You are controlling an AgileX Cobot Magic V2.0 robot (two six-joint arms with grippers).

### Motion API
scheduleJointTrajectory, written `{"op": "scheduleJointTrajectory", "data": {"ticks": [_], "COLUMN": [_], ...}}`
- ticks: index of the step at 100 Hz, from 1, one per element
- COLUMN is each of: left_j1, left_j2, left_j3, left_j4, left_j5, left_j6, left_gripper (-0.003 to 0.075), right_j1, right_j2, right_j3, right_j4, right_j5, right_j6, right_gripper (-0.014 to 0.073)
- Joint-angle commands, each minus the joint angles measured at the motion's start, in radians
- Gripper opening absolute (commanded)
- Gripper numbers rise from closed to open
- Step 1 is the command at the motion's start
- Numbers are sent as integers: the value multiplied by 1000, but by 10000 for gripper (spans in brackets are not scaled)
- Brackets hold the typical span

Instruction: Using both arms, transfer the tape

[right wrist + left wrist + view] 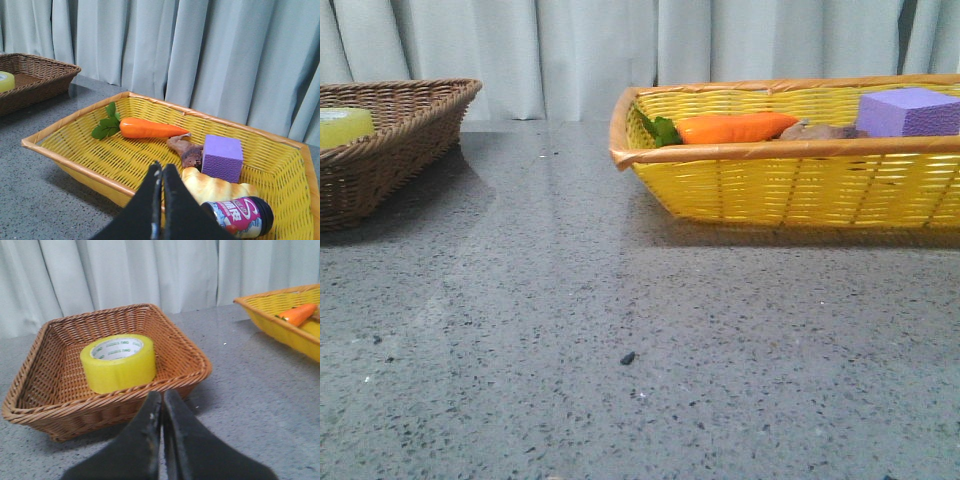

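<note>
- The tape [118, 362] is seen lying flat in the brown wicker basket [42, 405] at the far left of the table [620, 330], its white core facing up; in the front view only a yellow-green edge of it shows above the basket's rim.
- The left gripper [162, 402] is held on the near side of the brown basket, apart from it, with its two dark fingers pressed together and nothing between them.
- The right gripper [160, 172] is likewise pressed together and empty, held over the near rim of the yellow basket [75, 165] at the far right.
- In the yellow basket a carrot toy [152, 128], a purple block [222, 157], a bread-like piece [217, 189], a small brown item that cannot be identified, and a dark-capped bottle [240, 216] lying on its side are seen.
- The task is judged to be at its very start: the tape has not been touched, lifted, handed over or set down anywhere new.
- Everything is judged to be left to do: the left fingers must be opened, the roll picked out, passed to the right arm somewhere between the baskets, and then presumably placed in the yellow basket.
</note>
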Motion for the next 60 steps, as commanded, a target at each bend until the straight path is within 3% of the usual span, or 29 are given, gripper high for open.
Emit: {"op": "scheduleJointTrajectory", "data": {"ticks": [1,20,31,38,43,60], "left_j1": [14,101,125,125,125,125], "left_j2": [-10,-29,-29,-29,-29,-29], "left_j3": [22,172,256,300,294,297], "left_j4": [58,128,132,132,143,161], "left_j5": [-177,-443,-479,-474,-363,-211], "left_j6": [-30,-167,-225,-261,-276,-276], "left_gripper": [-20,-20,-20,-20,-20,-20], "right_j1": [-5,-5,-5,-5,-5,-5], "right_j2": [10,10,10,10,10,10], "right_j3": [-23,-23,-23,-23,-23,-23], "right_j4": [-49,-49,-49,-49,-49,-49], "right_j5": [-48,-48,-48,-48,-48,-48], "right_j6": [-1,-1,-1,-1,-1,-1], "right_gripper": [-74,-74,-74,-74,-74,-74]}}
